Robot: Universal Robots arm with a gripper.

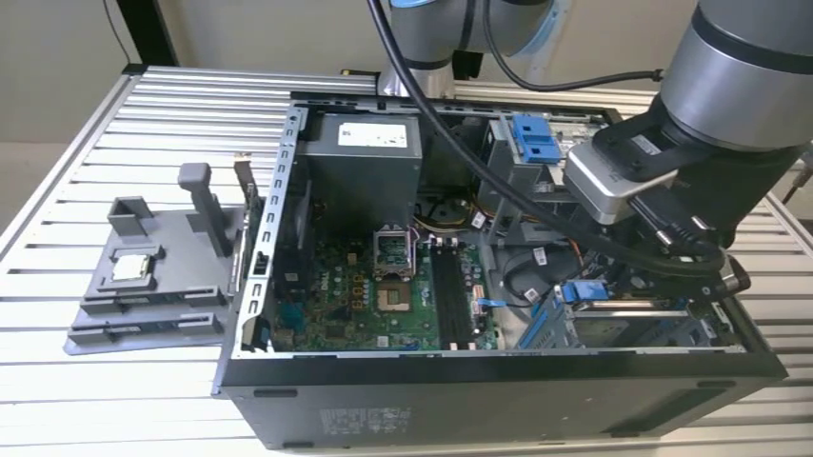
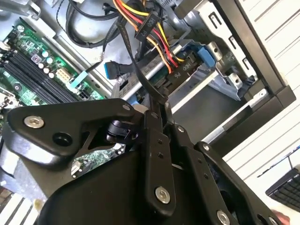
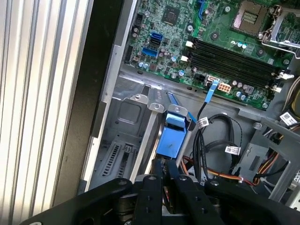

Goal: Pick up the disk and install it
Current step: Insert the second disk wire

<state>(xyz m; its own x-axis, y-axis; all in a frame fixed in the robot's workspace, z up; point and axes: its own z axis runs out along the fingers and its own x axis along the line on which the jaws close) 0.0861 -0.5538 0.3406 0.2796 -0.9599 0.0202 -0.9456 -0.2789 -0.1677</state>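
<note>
The hand [image 3: 165, 180], fingers together, hovers inside the open computer case [image 1: 508, 367] just above a blue bracket [image 3: 172, 136].

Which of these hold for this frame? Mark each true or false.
1. The computer case lies open, with its green circuit board showing. True.
2. The gripper hangs over the grey stand outside the case. False: it is inside the case, close to a blue tab in the first wrist view, at the end of the case on the exterior view's right.
3. A small silver chip sits on the grey stand. True.
4. A cooler covers the processor socket. False: the socket is uncovered.
5. The case rests on a wooden table. False: the table is slatted metal.
</note>
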